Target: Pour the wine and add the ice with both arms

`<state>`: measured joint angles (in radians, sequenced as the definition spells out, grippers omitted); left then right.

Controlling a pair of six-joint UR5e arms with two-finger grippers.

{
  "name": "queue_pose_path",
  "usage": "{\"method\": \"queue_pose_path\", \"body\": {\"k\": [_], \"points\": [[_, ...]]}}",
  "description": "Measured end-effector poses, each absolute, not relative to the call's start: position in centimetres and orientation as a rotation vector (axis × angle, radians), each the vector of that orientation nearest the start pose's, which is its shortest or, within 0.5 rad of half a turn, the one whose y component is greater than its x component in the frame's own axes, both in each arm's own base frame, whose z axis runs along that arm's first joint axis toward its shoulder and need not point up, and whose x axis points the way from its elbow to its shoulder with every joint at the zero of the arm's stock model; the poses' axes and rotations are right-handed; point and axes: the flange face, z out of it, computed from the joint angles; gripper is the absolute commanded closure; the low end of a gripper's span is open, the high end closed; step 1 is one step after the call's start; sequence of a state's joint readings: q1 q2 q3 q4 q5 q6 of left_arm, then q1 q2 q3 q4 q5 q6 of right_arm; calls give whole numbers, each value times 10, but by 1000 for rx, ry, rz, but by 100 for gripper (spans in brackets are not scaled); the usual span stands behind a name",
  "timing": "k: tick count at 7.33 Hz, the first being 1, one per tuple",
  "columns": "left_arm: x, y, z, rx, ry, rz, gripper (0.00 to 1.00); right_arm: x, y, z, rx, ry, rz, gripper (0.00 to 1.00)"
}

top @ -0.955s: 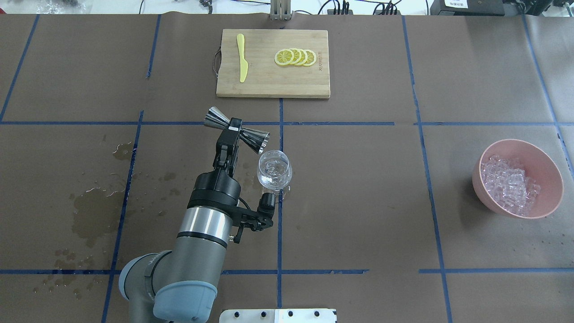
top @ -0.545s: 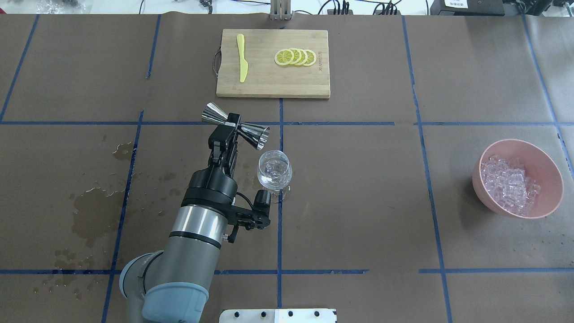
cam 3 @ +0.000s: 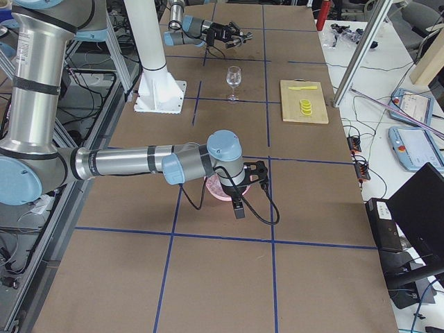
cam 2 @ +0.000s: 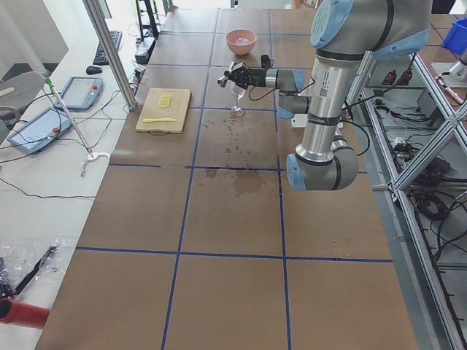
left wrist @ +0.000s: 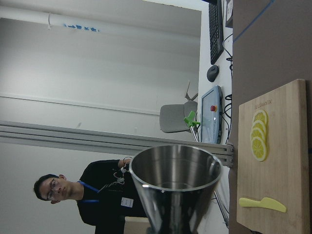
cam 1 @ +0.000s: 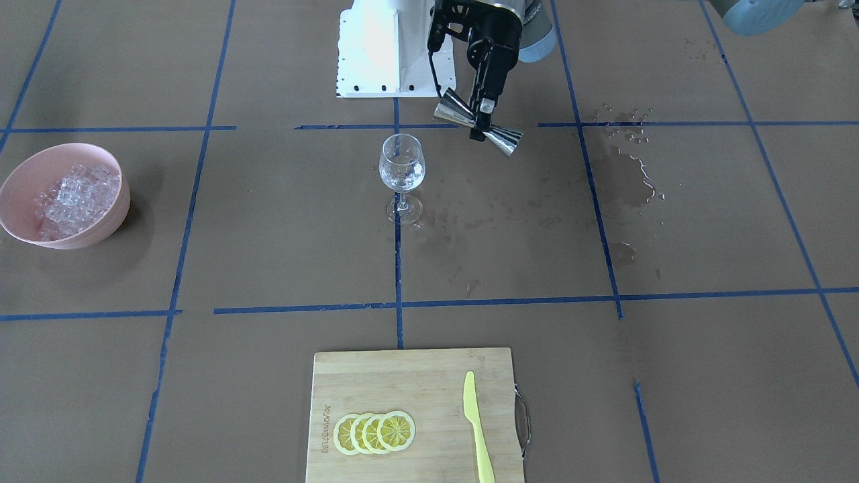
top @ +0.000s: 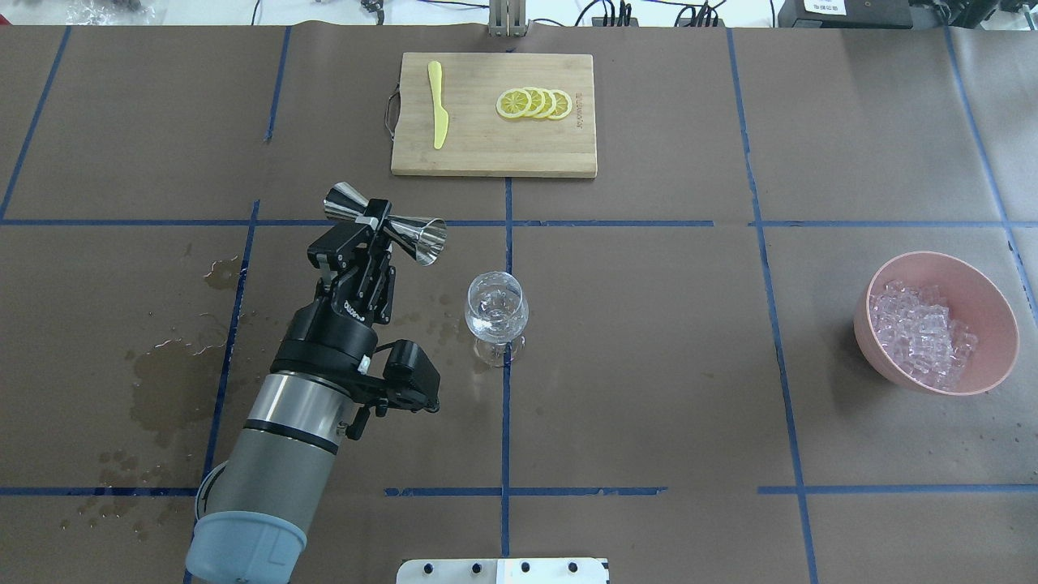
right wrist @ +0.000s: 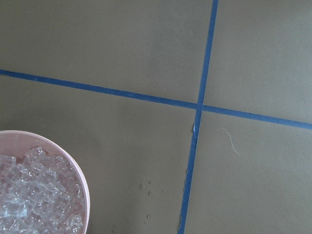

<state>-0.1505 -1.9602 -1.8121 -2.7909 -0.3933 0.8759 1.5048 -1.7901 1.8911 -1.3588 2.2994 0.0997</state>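
My left gripper (top: 375, 223) is shut on the waist of a steel jigger (top: 423, 238), held on its side above the table, left of and apart from the wine glass (top: 496, 312). The jigger's mouth shows in the left wrist view (left wrist: 175, 187). The front view shows the gripper (cam 1: 480, 122), the jigger (cam 1: 507, 139) and the upright glass (cam 1: 402, 164), which holds clear liquid. A pink bowl (top: 1003, 324) at the right holds ice (top: 920, 332), as the right wrist view (right wrist: 34, 200) shows. My right gripper (cam 3: 232, 184) hangs over that bowl; I cannot tell whether it is open.
A bamboo cutting board (top: 486, 154) with lemon slices (top: 534, 103) and a yellow knife (top: 438, 105) lies at the far middle. Wet stains (top: 170, 381) mark the brown paper on the left. The white pedestal (cam 1: 376, 47) stands at the near edge.
My left gripper has moved left and back from the glass with the jigger; the jigger's mouth no longer hangs over the glass rim. The glass and bowl have not moved.
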Motion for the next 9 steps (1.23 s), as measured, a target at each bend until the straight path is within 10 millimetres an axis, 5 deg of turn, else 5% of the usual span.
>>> {"method": "queue_pose_path", "body": {"k": [3,6,9], "points": [[401,-288,310,1761,-224,591,100,39,-419,577,241,-745,-83,0],[332,-275,405,1798,-176,589,100,40,-419,576,243,-743,-85,0],[283,-265,465,1802,-88,584,100,40,-419,576,245,-743,-85,0]]}}
